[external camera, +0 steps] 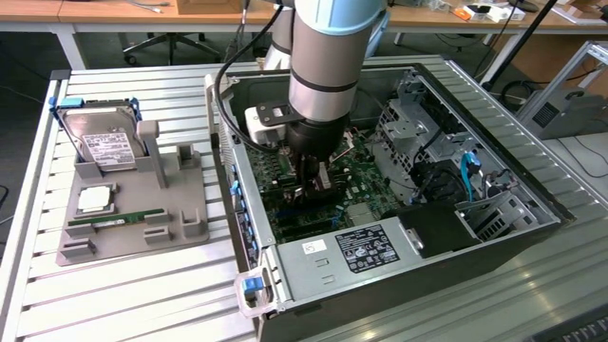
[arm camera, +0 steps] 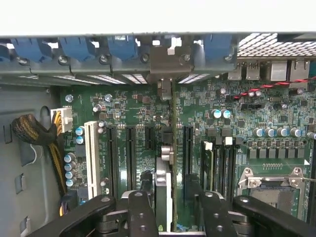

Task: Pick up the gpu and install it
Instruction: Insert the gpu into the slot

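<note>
The gpu (arm camera: 166,163) stands on edge in a motherboard slot, seen edge-on in the wrist view as a thin green board with a dark cooler on one side. Its silver end bracket (arm camera: 166,63) sits against the case's rear slot row. My gripper (arm camera: 171,207) straddles the card's top edge. One finger (arm camera: 143,210) is close against the cooler side, and the other finger (arm camera: 215,210) stands off with a visible gap, so the jaws are open. In the exterior view the gripper (external camera: 314,187) reaches down inside the open PC case (external camera: 247,235) over the gpu (external camera: 324,178).
A grey fixture (external camera: 181,214) at the exterior view's left holds a hard drive (external camera: 105,146), a processor chip (external camera: 95,199) and a memory stick (external camera: 119,219). Inside the case are the power supply (external camera: 347,253), drive cage (external camera: 418,121), CPU socket (arm camera: 269,182) and a cable bundle (arm camera: 37,133).
</note>
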`<action>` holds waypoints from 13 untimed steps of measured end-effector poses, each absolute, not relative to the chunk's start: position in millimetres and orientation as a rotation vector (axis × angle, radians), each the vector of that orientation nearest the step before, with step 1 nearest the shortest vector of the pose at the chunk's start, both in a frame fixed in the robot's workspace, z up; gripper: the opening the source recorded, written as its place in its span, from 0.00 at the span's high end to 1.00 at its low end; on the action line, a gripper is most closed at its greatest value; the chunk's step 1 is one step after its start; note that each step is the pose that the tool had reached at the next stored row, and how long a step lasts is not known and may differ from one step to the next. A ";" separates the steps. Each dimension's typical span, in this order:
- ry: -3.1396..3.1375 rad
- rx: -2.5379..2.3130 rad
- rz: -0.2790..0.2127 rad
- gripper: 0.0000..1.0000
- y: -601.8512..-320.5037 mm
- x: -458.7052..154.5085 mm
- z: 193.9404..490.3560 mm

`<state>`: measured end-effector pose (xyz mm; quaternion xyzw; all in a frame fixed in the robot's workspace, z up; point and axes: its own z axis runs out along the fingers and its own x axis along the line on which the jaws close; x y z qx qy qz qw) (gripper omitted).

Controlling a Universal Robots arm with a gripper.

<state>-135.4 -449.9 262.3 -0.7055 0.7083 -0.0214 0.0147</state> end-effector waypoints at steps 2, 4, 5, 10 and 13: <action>2.205 -2.196 -0.067 0.60 -448.4 -135.5 273.5; 2.204 -2.196 -0.067 0.60 -445.6 -135.5 282.5; 2.204 -2.195 -0.067 0.60 -443.5 -135.4 285.1; 2.204 -2.200 -0.054 0.80 -439.0 -128.7 286.7; 2.209 -2.211 -0.030 0.89 -438.9 -109.0 286.2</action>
